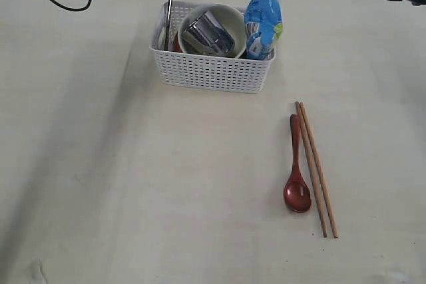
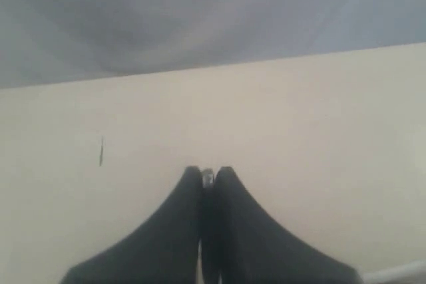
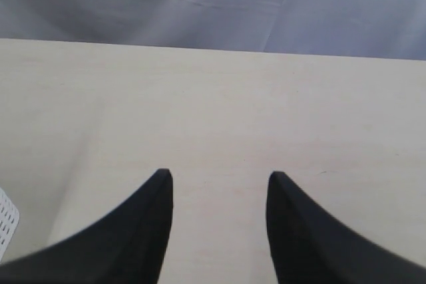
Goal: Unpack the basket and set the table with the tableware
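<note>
over basket point(image 1: 213, 74), left hand point(image 2: 208, 176) pinches upright steel utensil point(image 1: 168, 21); wrist view: only tip.

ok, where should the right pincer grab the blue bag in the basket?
The bag's top seal, from straight above. It stands upright at the basket's right end, top above the rim and flat enough to pinch; lower down it looks wedged between bowl and basket wall. The right pincer is open, on that side. The left pincer grips the knife.
</note>
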### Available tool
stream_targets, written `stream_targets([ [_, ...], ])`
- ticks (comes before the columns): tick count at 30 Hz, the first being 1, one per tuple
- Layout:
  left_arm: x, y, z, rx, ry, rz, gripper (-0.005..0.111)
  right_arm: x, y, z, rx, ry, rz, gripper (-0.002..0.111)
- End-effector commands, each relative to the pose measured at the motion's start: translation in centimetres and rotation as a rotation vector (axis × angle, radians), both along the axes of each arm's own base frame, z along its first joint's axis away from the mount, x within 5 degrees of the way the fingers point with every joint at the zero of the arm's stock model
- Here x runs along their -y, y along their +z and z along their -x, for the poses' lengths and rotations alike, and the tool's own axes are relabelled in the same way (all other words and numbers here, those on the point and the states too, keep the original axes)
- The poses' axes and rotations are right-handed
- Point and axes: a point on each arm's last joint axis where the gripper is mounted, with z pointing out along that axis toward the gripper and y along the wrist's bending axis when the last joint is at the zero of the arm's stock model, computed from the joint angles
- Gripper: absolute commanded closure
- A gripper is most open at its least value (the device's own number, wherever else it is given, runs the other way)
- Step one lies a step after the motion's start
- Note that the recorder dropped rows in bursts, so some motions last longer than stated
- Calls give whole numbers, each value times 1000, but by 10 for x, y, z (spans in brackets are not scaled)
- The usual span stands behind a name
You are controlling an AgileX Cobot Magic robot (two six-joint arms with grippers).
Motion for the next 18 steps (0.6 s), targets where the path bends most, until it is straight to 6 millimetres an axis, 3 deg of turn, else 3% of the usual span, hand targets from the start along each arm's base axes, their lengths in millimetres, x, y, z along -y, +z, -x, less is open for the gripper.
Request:
stream_targets([
  [1,1,3,0,9,-25,-27,107,1,2,0,16,5,-1,64],
  [18,-1,101,27,150,-124,-67,107,1,3,0,27,16,1,64],
])
